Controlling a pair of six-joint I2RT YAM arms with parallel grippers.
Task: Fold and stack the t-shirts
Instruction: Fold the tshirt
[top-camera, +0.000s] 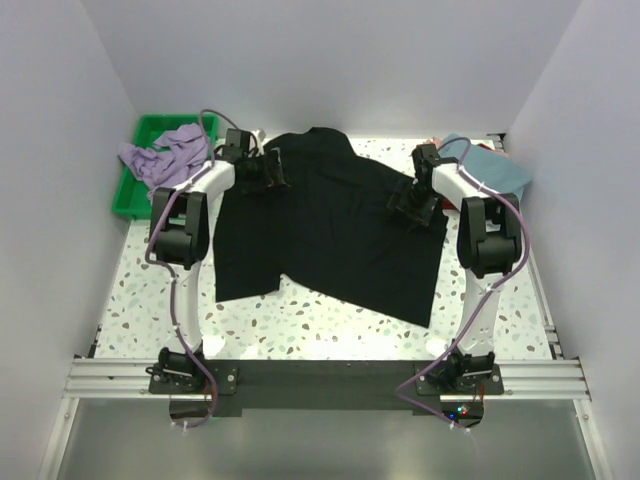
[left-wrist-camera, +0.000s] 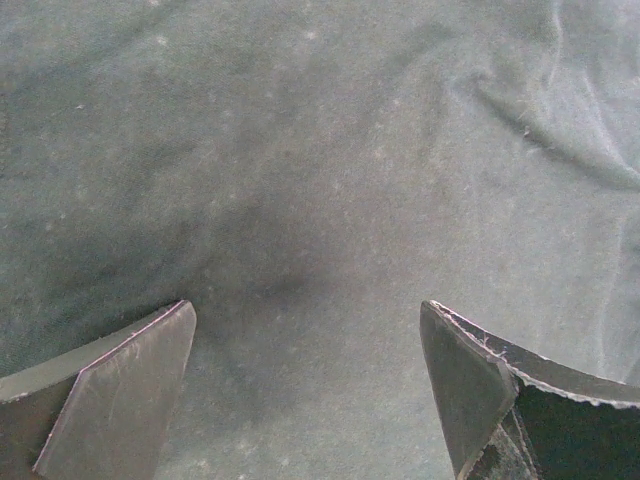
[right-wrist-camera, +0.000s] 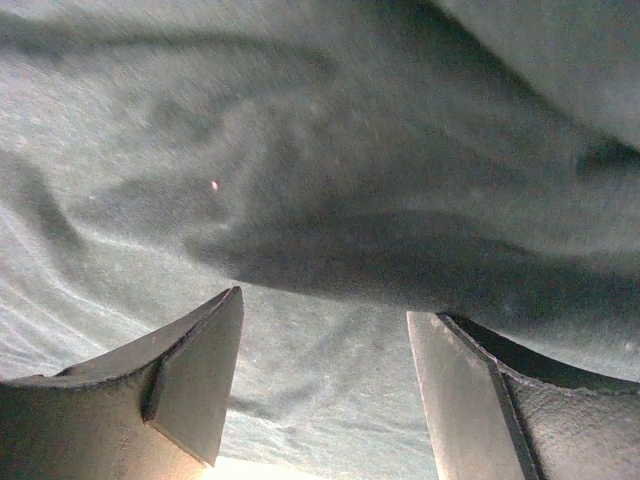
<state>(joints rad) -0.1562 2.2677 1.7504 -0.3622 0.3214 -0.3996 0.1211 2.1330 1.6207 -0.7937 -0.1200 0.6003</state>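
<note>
black t-shirt (top-camera: 330, 230) is lying sideways, collar toward the bench's (top-camera: 320, 335) left edge; left tool (top-camera: 272, 170) and right tool (top-camera: 405, 210) are hovering over opposite ends, both standing apart, gripping nothing.

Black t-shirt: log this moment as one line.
black t-shirt: spread, unfolded | left claw: open, over its far left | right claw: open, over its far right | lavender t-shirt: on green tray

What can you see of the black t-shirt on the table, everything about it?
The black t-shirt is a large plain tee of soft matte cloth, lying unfolded and mostly flat on the speckled table, hem toward the right. Shallow wrinkles cross it. The left gripper and right gripper hang open just above its far corners; whether they touch it can't be told.
</note>
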